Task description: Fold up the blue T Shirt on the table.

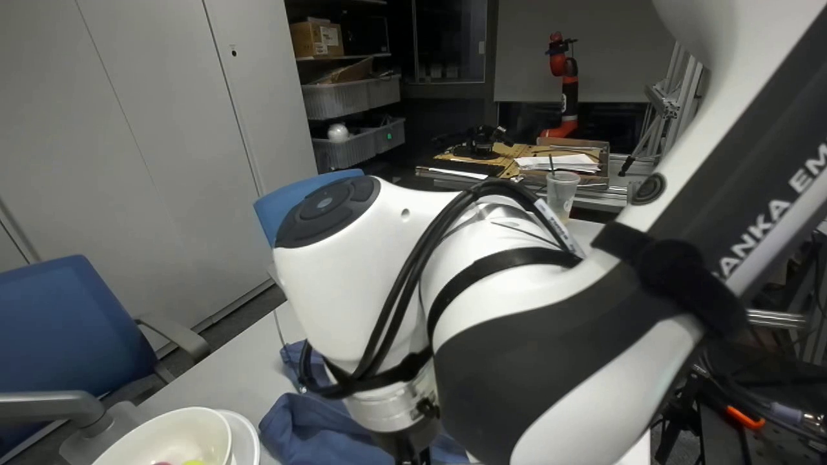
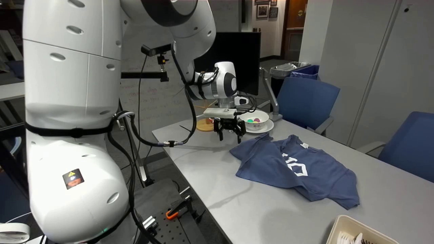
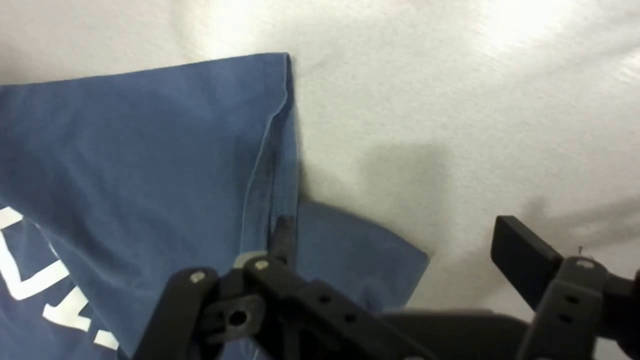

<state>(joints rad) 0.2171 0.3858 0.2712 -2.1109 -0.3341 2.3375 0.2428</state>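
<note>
The blue T Shirt lies creased on the table, one side turned over so that it covers part of the white lettering. In the wrist view the folded layer of the shirt ends in a straight double edge, and a corner of cloth sticks out beyond it. My gripper hangs above the table by the shirt's bowl-side end, open and holding nothing. Seen from the wrist, the gripper has one finger over the folded edge and the other over bare tabletop. An exterior view shows the shirt mostly hidden behind the arm.
A white bowl with coloured balls stands on a plate just behind the gripper. Beside it is a round wooden piece. A beige cutlery tray sits at the near end. Blue chairs line the far side.
</note>
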